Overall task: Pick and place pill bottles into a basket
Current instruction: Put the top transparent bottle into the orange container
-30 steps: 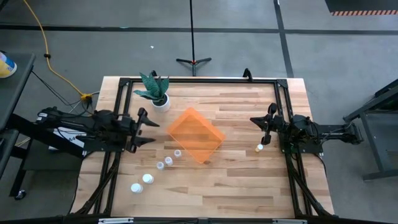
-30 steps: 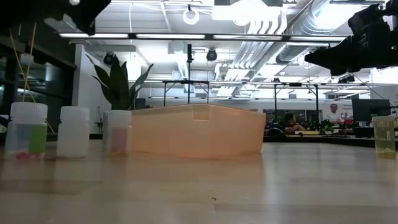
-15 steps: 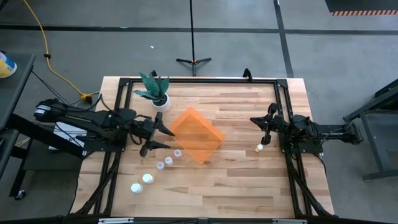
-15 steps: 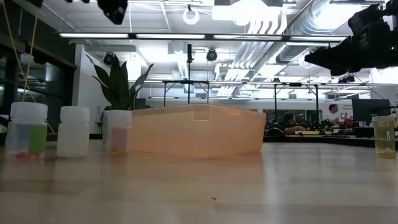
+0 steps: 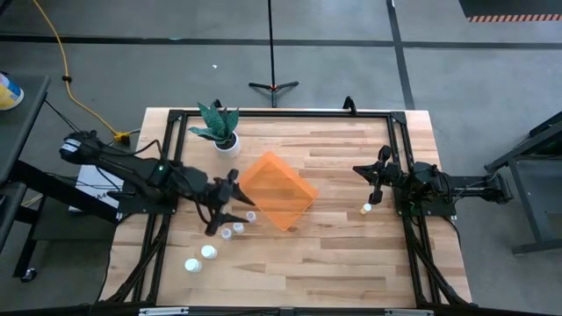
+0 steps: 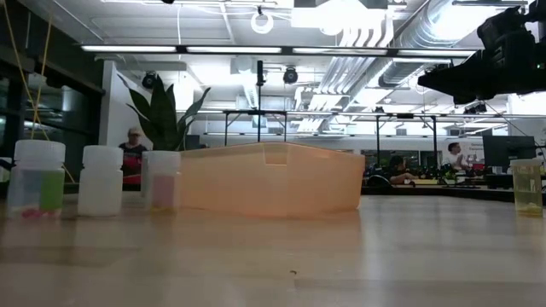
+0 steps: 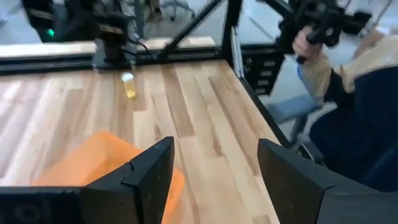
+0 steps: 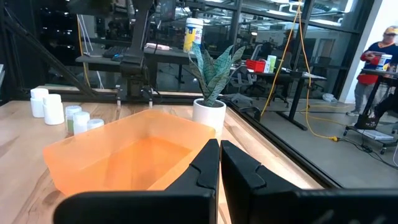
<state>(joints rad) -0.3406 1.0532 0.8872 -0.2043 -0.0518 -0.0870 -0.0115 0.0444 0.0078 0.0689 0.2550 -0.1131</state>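
Several small white pill bottles (image 5: 226, 233) stand upright in a slanted row near the table's left front; the low view shows them (image 6: 101, 181) beside the basket. One more bottle (image 5: 366, 208) stands at the right. The orange basket (image 5: 277, 190) sits mid-table. My left gripper (image 5: 237, 200) hovers open between the row's far end and the basket's near-left side, with nothing between its fingers (image 7: 149, 177). My right gripper (image 5: 364, 174) waits shut (image 8: 219, 149) at the right, above and just beyond the lone bottle.
A white pot with a green plant (image 5: 219, 132) stands behind the basket at the far left. A black frame (image 5: 281, 114) runs along the table's edges. Bare wood lies in front of the basket. People (image 7: 348, 74) are in the room beyond the table.
My left gripper has gone toward the table's right edge, from the left frame rail to the basket's near-left side above the far end of the bottle row. It has moved out of the low view. Bottles and basket have stayed put.
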